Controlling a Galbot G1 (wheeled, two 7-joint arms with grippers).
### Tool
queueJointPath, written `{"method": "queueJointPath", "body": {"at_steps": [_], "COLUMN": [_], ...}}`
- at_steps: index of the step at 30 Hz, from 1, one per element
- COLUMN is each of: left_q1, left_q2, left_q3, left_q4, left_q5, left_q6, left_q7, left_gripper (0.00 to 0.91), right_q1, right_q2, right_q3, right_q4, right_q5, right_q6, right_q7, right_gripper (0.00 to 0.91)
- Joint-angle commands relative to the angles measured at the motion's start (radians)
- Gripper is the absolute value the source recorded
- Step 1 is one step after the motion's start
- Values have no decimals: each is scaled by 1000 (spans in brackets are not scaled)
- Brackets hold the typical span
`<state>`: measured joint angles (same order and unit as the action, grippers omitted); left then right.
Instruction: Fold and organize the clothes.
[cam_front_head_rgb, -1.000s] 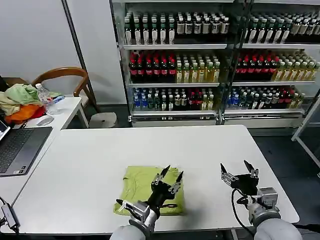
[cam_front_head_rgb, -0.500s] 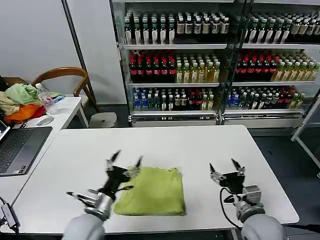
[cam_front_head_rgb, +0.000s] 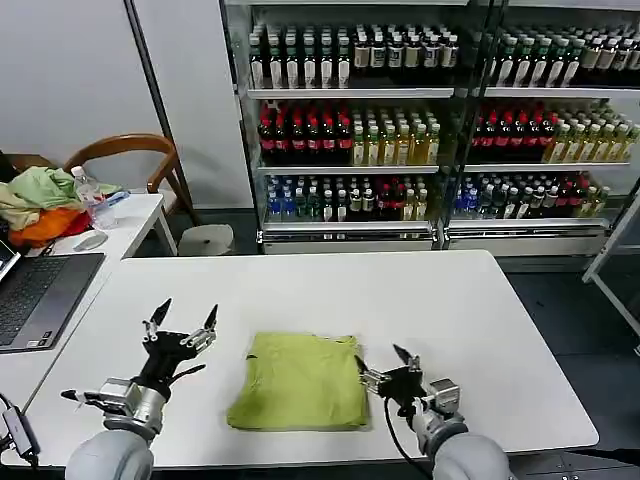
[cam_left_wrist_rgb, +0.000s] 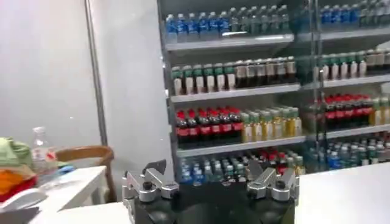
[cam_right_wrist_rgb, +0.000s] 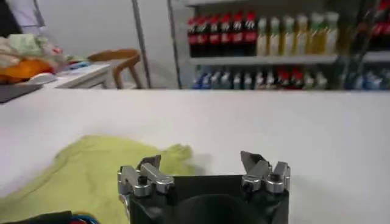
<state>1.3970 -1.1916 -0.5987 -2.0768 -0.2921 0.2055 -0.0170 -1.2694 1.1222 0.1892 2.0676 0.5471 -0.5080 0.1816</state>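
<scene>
Lower centre of the head view: lime yellow-green cotton shirt (cam_front_head_rgb: 300, 381) lying on the white rectangular counter (cam_front_head_rgb: 440, 300), folded to a compact, roughly square packet, edges slightly uneven at the lower left corner. Left tool (cam_front_head_rgb: 182, 327) raised at lower left of frame, well apart from the shirt, fingers spread wide, holding nothing. Right tool (cam_front_head_rgb: 383, 364) low over the counter, just beside the shirt's right edge, fingers spread, empty; contact with the fabric not determinable. Right wrist view: shirt (cam_right_wrist_rgb: 91, 176) ahead and to one side of the tool (cam_right_wrist_rgb: 201, 170). Judged status: folding largely complete; remaining work likely confined to squaring or placing the packet. Heap of pale green and orange garments (cam_front_head_rgb: 38, 205) at upper left, untouched.
</scene>
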Motion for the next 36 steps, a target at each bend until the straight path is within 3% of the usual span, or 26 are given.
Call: {"method": "queueJointPath", "body": {"at_steps": [1, 8, 12, 16, 17, 18, 19, 20, 36], "left_q1": [21, 20, 23, 29, 30, 34, 36, 37, 28], "left_q2": [5, 1, 2, -1, -2, -3, -4, -4, -9], "left_q3": [-58, -48, -49, -49, -49, -48, -48, -48, -30], "left_q4": [6, 10, 17, 26, 26, 26, 26, 27, 40], "left_q5": [-10, -5, -5, -5, -4, -4, -3, -2, 2], "left_q6": [-3, 1, 0, -1, -1, -1, -2, -2, -4], "left_q7": [-4, -11, -15, -22, -24, -25, -26, -27, -38], "left_gripper": [907, 907, 907, 907, 907, 907, 907, 907, 907], "right_q1": [104, 223, 273, 322, 327, 339, 344, 346, 325], "right_q2": [20, 36, 26, 36, 37, 38, 39, 39, 31], "right_q3": [-43, -35, -68, -86, -87, -93, -98, -103, -140], "right_q4": [-146, -214, -258, -312, -321, -335, -345, -352, -359], "right_q5": [147, 149, 155, 161, 164, 168, 169, 169, 205], "right_q6": [-67, -70, -73, -73, -73, -73, -73, -74, -74], "right_q7": [-6, -53, -117, -136, -138, -146, -148, -152, -159], "right_gripper": [907, 907, 907, 907, 796, 584, 131, 0, 0]}}
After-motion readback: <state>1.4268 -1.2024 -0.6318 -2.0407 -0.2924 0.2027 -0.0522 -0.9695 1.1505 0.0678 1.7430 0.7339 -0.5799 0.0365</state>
